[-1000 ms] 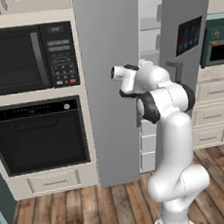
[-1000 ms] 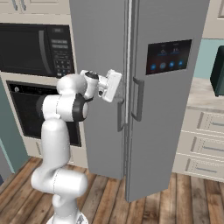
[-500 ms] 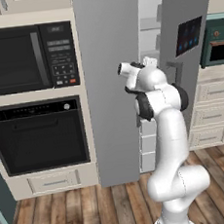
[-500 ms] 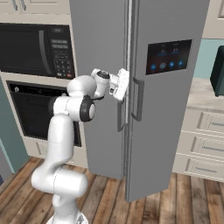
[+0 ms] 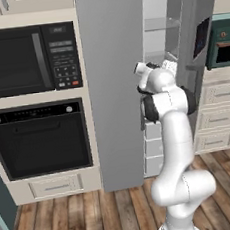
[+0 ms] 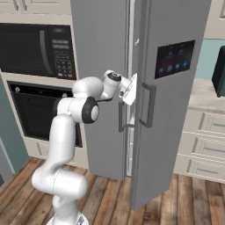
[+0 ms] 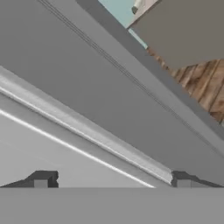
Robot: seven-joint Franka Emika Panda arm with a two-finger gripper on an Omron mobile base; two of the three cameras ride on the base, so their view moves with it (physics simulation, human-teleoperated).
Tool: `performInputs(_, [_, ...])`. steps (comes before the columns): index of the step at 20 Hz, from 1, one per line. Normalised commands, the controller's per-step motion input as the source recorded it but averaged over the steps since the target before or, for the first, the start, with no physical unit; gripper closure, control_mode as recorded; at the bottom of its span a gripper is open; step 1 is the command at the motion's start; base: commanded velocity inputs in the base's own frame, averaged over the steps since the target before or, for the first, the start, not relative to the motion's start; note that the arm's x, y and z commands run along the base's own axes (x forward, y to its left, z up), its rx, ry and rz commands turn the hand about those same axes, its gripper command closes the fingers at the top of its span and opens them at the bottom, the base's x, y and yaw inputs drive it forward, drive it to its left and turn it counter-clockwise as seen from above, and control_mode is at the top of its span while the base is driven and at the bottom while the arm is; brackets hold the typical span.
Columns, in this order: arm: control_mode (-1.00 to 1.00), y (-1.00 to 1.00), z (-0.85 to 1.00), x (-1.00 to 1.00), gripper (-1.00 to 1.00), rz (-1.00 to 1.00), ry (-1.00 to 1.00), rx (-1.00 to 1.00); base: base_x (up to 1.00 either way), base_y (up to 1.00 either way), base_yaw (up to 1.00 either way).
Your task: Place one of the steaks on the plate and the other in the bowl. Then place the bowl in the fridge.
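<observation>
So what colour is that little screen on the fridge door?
Dark, with small blue icons; clearest in the right base view.

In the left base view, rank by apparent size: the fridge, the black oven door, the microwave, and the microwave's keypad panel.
1. fridge, largest by far.
2. oven door and microwave: they look about alike, so no firm order between them.
3. keypad panel, smallest.

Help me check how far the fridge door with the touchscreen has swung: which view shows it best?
The right base view: the fridge door with its touchscreen stands ajar, a gap beside the open gripper. The left base view shows the door edge-on with shelves behind. The hand view gives a close grey door edge.
</observation>
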Motion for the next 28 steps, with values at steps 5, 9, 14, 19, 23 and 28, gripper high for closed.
performInputs(5, [-1.00, -1.00, -0.14, -1.00, -1.00, -0.13, 0.00, 0.05, 0.00, 0.00, 0.00])
performInputs(9, [-1.00, -1.00, -0.08, -1.00, -1.00, -0.08, 0.00, 0.11, 0.00, 0.00, 0.00])
performInputs(14, [-1.00, -0.83, -0.01, -0.66, -1.00, -0.01, 0.00, 0.24, 0.00, 0.00, 0.00])
performInputs(19, [-1.00, 0.33, -0.01, -0.83, -1.00, 0.13, -0.26, 0.19, 0.00, 0.00, 0.00])
performInputs(23, [-1.00, 0.93, 0.02, -0.69, -1.00, 0.21, -0.44, 0.17, 0.00, 0.00, 0.00])
performInputs(28, [-1.00, 0.99, 0.00, -0.54, -1.00, 0.16, -0.61, 0.30, 0.00, 0.00, 0.00])
